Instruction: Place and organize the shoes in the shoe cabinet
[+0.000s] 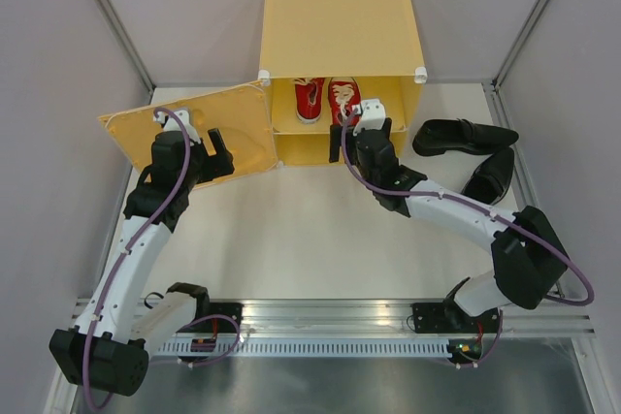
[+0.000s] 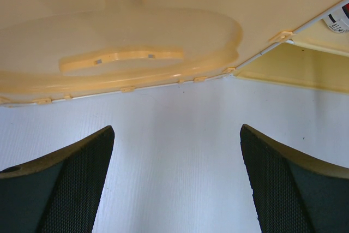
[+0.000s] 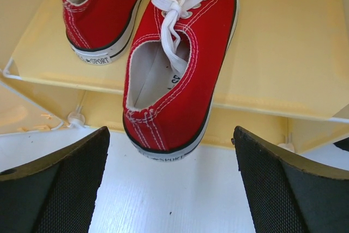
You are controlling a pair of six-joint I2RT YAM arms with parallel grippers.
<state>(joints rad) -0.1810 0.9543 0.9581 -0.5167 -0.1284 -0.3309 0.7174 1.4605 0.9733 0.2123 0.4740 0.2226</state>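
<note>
The yellow-orange shoe cabinet (image 1: 340,26) stands at the back with its door (image 1: 247,123) swung open to the left. Two red sneakers (image 1: 310,99) (image 1: 343,99) sit side by side on the inner shelf (image 3: 272,53), toes inward. In the right wrist view the right sneaker's (image 3: 180,58) heel overhangs the shelf's front edge, and the left sneaker (image 3: 101,12) lies further in. My right gripper (image 1: 342,138) (image 3: 170,129) is open and empty just in front of that heel. Two black dress shoes (image 1: 464,136) (image 1: 492,176) lie on the table right of the cabinet. My left gripper (image 1: 218,147) (image 2: 177,129) is open and empty, facing the door's inner side (image 2: 136,25).
Grey walls enclose the white table on three sides. The open door reaches out to the left wall. The compartment under the shelf shows nothing in it. A metal rail (image 1: 320,312) runs along the near edge by the arm bases.
</note>
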